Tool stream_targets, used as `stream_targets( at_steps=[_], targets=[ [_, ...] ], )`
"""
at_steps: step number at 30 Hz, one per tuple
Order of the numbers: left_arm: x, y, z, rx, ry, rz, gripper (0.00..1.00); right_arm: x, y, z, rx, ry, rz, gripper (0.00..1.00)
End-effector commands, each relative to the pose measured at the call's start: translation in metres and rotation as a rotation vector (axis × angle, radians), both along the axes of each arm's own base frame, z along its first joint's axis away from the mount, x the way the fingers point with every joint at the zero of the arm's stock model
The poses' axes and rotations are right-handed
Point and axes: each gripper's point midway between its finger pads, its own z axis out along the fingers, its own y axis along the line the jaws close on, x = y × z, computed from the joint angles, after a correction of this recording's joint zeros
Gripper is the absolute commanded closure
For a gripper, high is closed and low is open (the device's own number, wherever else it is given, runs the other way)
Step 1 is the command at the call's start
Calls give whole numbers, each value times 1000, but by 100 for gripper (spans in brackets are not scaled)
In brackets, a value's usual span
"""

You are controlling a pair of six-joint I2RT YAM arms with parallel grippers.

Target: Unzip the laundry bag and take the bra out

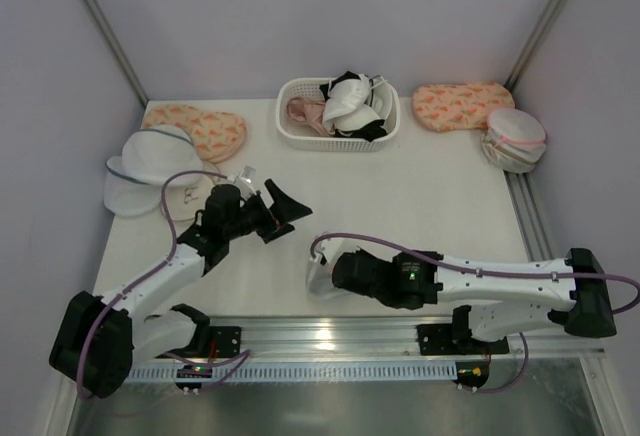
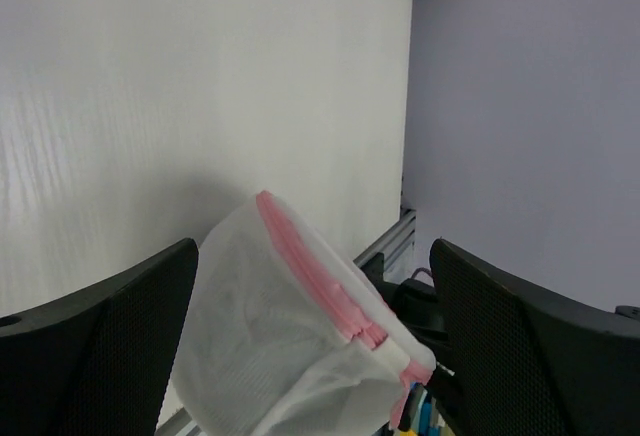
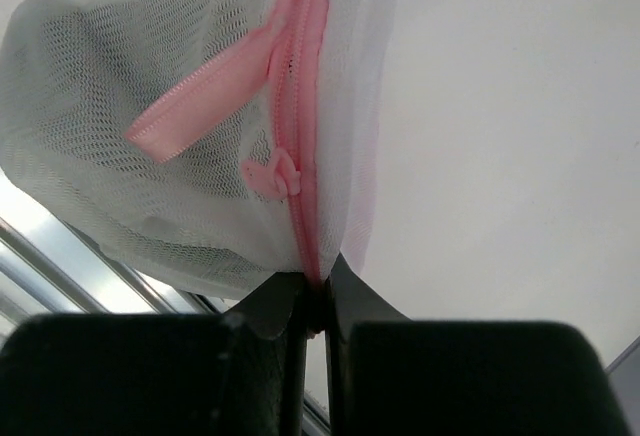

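The laundry bag (image 1: 317, 277), white mesh with a pink zipper rim, hangs just above the table near the front edge. My right gripper (image 1: 328, 274) is shut on its pink zipper rim; in the right wrist view the jaws (image 3: 315, 291) pinch the zipper tape (image 3: 298, 106) below the pink slider (image 3: 274, 176) and ribbon pull (image 3: 190, 106). My left gripper (image 1: 281, 210) is open, up and left of the bag. In the left wrist view the bag (image 2: 270, 346) lies between and beyond its spread fingers (image 2: 120, 336). No bra shows through the mesh.
A white basket (image 1: 300, 134) of bras stands at the back centre. Orange-patterned pads lie at back left (image 1: 205, 128) and back right (image 1: 462, 104). White mesh domes with grey-blue rim (image 1: 148, 164) sit far left. Another pink-rimmed bag (image 1: 514, 139) sits far right. A metal rail (image 1: 330, 331) runs along the front.
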Motion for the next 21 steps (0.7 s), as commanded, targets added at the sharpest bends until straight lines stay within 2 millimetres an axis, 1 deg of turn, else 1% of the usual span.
stream_targets(
  at_steps=[1,2,3,4,5,6,8,10,16,17,21],
  targets=[
    [0,-21,28,-143,-12,-87,1,-1,-2,8,-16,-68,29,95],
    [0,-24,26,-159,10,-99,1,-1,-2,8,-24,-74,32,95],
    [0,-28,32,-190,-7,-118,0,-1,-2,9,-32,-80,29,95],
    [-7,-33,37,-232,24,-162,1,-1,-2,6,-56,-91,29,95],
    [-9,-36,40,-253,36,-185,1,-1,-1,7,-62,-100,28,95],
    [-12,-40,39,-267,59,-215,0,-1,0,7,-71,-109,29,95],
    [-20,-46,48,-299,69,-288,1,-1,3,6,-92,-138,40,96],
    [-23,-49,41,-291,101,-310,1,0,5,8,-90,-159,39,96],
    [-36,-43,22,-234,137,-319,1,8,2,13,-91,-210,0,96],
    [-39,-41,16,-214,163,-318,1,9,1,14,-94,-217,-5,95],
    [-43,-41,11,-201,169,-326,1,14,0,16,-112,-251,-22,95]
  ],
)
